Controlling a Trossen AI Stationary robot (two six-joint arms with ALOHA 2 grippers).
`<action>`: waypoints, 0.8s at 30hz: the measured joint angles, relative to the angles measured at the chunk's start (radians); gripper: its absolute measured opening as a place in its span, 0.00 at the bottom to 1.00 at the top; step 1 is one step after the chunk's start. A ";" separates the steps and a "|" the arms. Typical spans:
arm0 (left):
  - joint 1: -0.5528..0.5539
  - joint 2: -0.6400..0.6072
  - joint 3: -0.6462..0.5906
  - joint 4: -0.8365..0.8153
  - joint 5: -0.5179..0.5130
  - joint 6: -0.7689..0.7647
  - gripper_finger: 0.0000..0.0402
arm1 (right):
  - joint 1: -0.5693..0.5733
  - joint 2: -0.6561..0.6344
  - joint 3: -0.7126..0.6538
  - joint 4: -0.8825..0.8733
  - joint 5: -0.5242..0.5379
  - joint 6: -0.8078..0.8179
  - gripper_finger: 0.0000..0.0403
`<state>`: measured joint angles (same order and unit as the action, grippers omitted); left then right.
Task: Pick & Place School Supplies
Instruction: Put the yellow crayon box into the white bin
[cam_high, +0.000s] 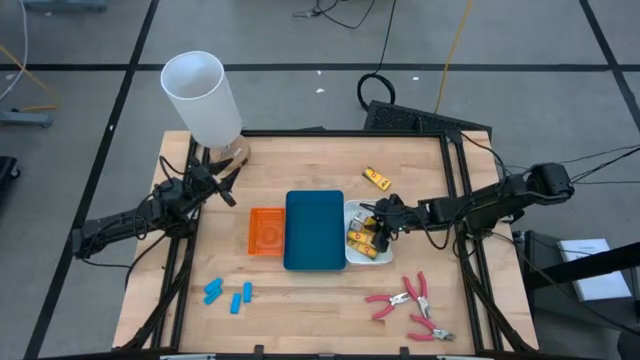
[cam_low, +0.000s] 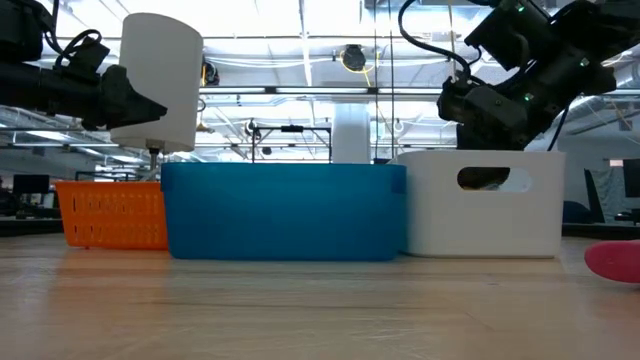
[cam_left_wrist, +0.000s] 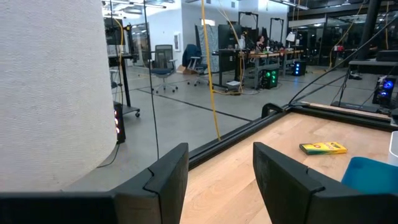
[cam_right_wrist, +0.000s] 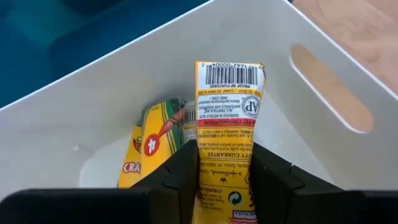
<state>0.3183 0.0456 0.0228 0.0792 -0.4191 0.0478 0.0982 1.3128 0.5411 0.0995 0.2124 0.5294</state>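
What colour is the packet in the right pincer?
Yellow packet with a barcode, clearest in the right wrist view.

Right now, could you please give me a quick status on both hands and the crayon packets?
Right hand shut on crayon packet, over white tray. Left hand open, empty, beside white cylinder. One packet loose on table. Nothing blocking.

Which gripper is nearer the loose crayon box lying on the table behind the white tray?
Right. The right gripper is over the white tray, shut on a crayon packet, just in front of the loose crayon box. The left gripper sits across the table by the white cylinder.
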 joint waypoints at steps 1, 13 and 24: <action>0.000 0.000 0.000 0.000 0.000 0.000 0.45 | 0.000 0.000 0.000 0.000 0.000 0.001 0.27; 0.000 0.000 0.000 0.000 0.000 0.000 0.45 | 0.000 0.000 -0.002 0.001 0.029 0.002 0.28; 0.000 0.000 0.000 0.000 0.000 0.000 0.45 | -0.001 0.000 -0.030 0.004 0.049 0.035 0.28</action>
<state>0.3180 0.0454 0.0229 0.0792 -0.4191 0.0478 0.0975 1.3128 0.5114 0.1031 0.2619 0.5647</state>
